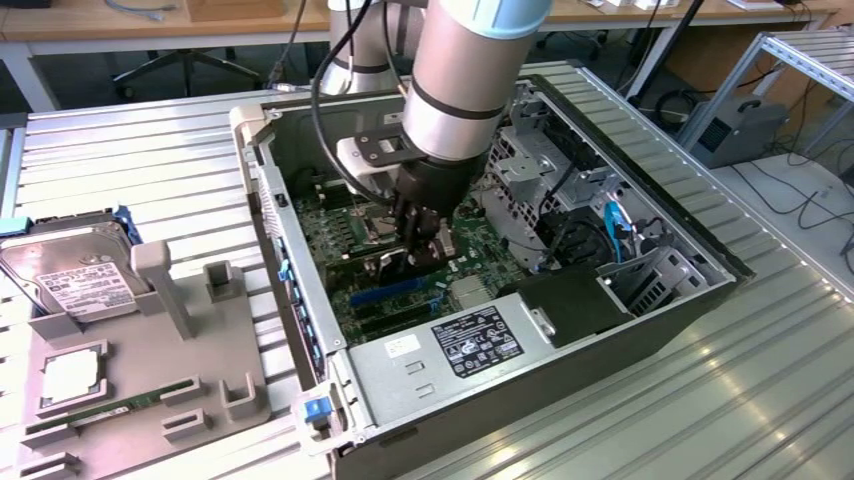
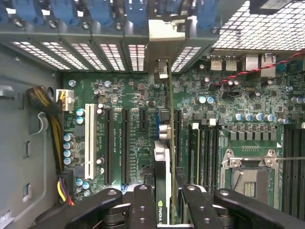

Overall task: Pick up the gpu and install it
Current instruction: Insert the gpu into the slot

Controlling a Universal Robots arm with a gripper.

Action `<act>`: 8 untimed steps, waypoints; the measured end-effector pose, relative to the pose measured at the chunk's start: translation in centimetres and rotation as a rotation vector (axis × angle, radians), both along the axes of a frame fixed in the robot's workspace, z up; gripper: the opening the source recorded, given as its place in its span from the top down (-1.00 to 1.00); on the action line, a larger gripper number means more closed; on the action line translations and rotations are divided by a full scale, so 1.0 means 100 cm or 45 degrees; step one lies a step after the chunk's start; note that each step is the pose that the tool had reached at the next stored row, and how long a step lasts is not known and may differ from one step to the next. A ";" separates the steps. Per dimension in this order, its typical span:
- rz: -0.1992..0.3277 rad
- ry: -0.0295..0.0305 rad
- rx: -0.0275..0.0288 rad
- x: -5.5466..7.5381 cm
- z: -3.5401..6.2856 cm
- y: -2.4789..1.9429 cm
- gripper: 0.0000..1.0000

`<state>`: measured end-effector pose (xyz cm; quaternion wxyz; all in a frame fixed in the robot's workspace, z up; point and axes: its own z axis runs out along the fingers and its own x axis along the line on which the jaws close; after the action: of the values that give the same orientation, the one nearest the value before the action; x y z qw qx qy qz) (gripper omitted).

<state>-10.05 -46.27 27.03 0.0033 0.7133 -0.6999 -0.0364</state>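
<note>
Holding gpu [image 2: 162, 162] edge-on over motherboard [image 2: 119, 95] — fingers [image 2: 143, 205] clamped on it | faces hidden, seating unclear

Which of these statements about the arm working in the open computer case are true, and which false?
1. The gripper is inside the open grey metal computer case, above the green motherboard. True.
2. A narrow green memory stick lies in the grey plastic holder outside the case. True.
3. The thin black gpu card with a silver bracket lies in that holder. False: it stands edge-on between the gripper's fingers, over the motherboard.
4. The silver hard drive with a white label sits inside the case. False: it rests outside, at the exterior view's left.
5. A cooler covers the processor socket. False: its metal frame is exposed.
</note>
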 end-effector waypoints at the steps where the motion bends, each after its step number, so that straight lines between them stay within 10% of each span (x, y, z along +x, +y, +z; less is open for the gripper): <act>1: 0.000 0.0000 -0.0002 0.000 0.0000 0.0000 0.47; 8: 0.016 0.0000 -0.0008 0.014 0.0001 0.0000 0.47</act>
<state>-8.68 -46.26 27.04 0.0038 0.7178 -0.6953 -0.0361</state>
